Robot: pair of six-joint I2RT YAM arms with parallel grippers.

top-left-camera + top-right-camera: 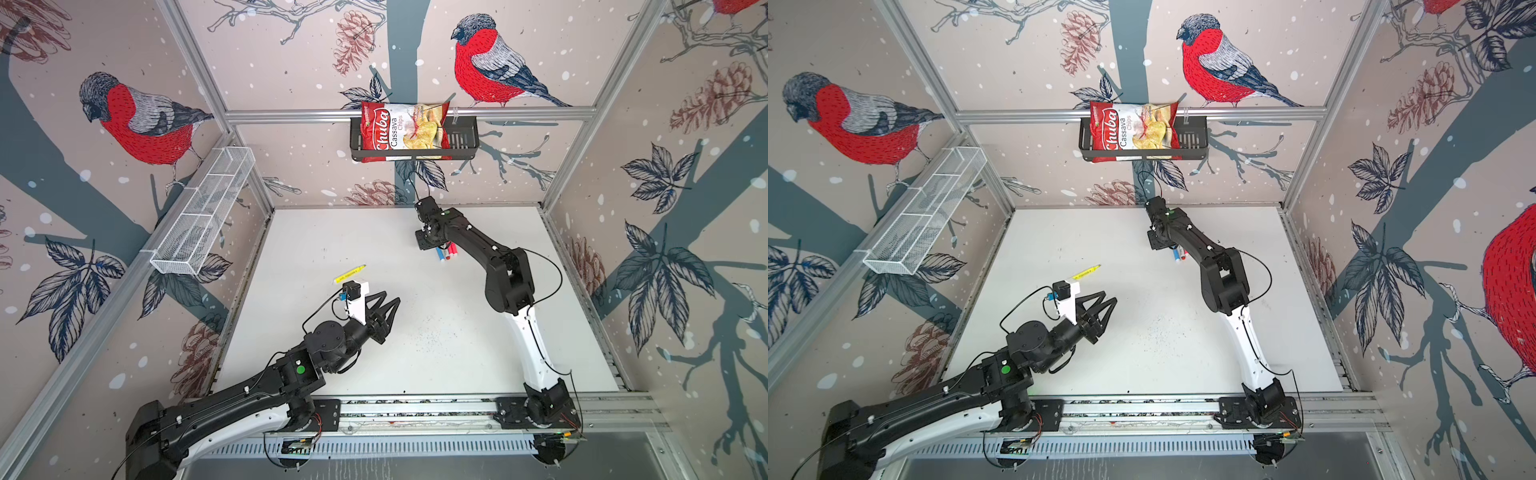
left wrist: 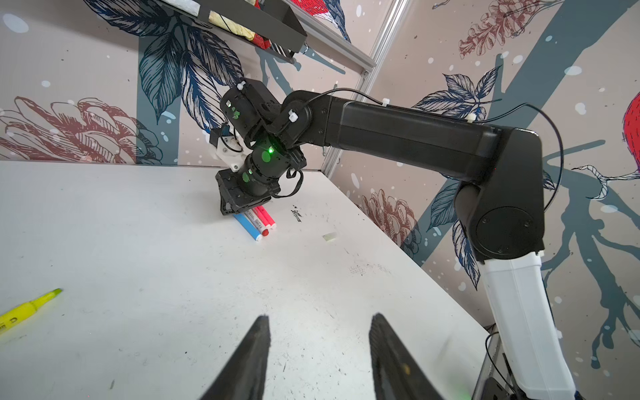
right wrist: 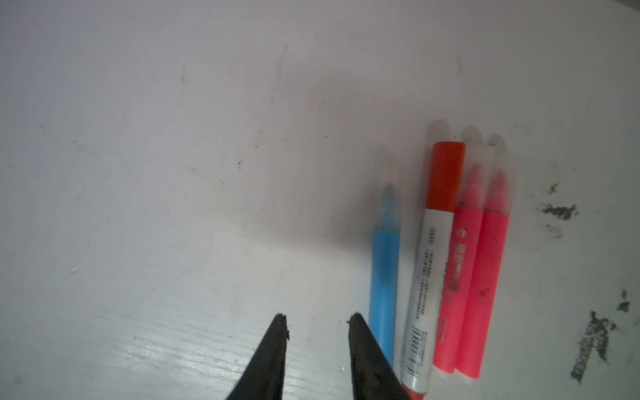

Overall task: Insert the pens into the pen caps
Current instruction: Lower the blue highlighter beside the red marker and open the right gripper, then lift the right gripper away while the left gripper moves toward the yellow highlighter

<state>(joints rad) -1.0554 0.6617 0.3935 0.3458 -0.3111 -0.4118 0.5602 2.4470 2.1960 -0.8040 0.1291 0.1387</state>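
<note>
Four capped pens [image 3: 433, 263] grouped; yellow pen [image 2: 27, 308] lies uncapped, well apart.
Right jaws stand apart and empty beside the blue pen [image 3: 383, 277], apparently parking finished pens together on the table [image 1: 415, 353]; left jaws, apart and empty, hover high, pointing away from the yellow.

Table [image 1: 415, 353] is reading as matt white, scuffed, smudged black. Blue pen [image 3: 382, 277], pink pens [image 3: 483, 277] and yellow pen [image 2: 20, 311] are looking like smooth plastic, clear caps [image 3: 497, 162] translucent. Chips bag [image 1: 399, 131] is shining, glossy foil. Mesh basket [image 1: 203, 212] is showing white wire metal. Right gripper [image 3: 317, 318] fingers [image 3: 273, 353] are looking matt black, rough-tipped.
</note>
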